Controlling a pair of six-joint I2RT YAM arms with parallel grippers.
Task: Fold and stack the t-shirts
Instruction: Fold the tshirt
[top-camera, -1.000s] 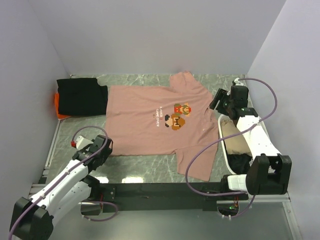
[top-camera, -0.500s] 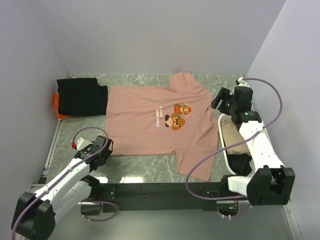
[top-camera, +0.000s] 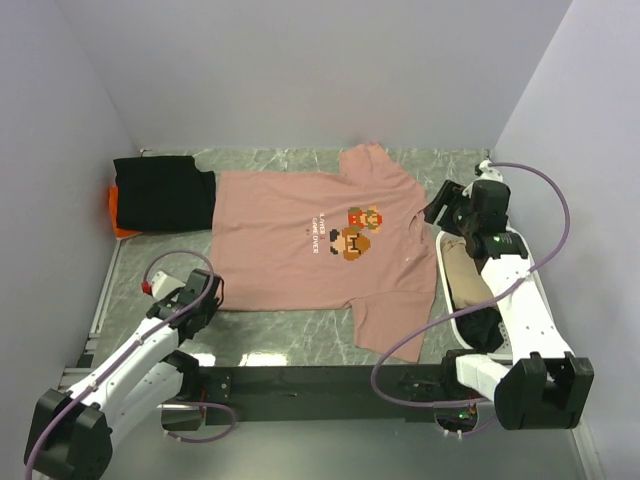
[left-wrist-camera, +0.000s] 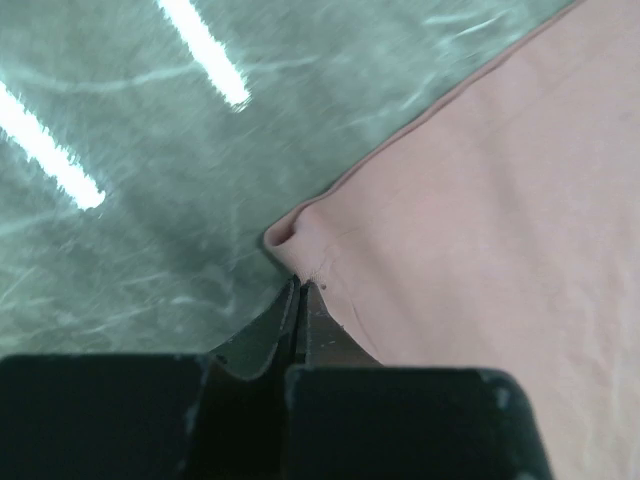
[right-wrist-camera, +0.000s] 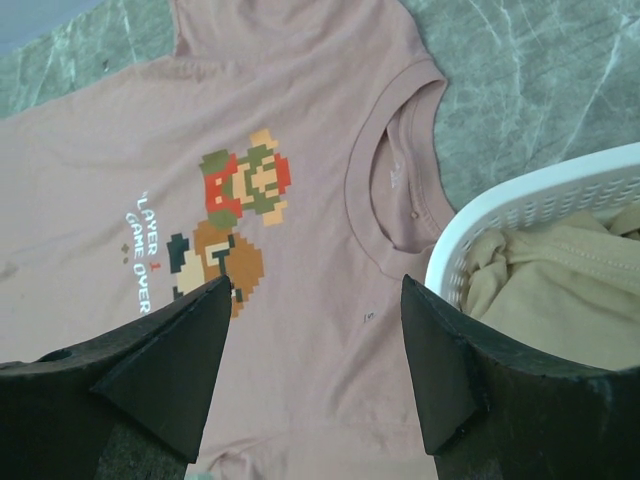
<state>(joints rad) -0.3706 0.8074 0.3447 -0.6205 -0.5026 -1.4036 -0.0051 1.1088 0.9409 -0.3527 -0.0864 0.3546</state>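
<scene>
The dusty-pink t-shirt (top-camera: 300, 240) lies spread flat on the marble table, graphic side up, neck toward the right. My left gripper (top-camera: 212, 292) is at its near-left hem corner. In the left wrist view the left gripper (left-wrist-camera: 300, 285) is shut, pinching that puckered corner of the pink t-shirt (left-wrist-camera: 480, 230). My right gripper (top-camera: 440, 205) hovers open above the collar side; the right gripper (right-wrist-camera: 315, 285) holds nothing, with the pink t-shirt (right-wrist-camera: 300, 120) beneath it. A folded black t-shirt (top-camera: 165, 190) rests on an orange t-shirt (top-camera: 118, 215) at the far left.
A white mesh laundry basket (top-camera: 446, 295) stands at the right edge under my right arm, its rim (right-wrist-camera: 520, 205) beside the collar. Tan cloth (right-wrist-camera: 560, 290) and something dark lie inside. Walls close in on the left, back and right.
My left gripper has shut on the pink t-shirt's hem corner. The right arm has shifted slightly toward the right and front, staying open.
</scene>
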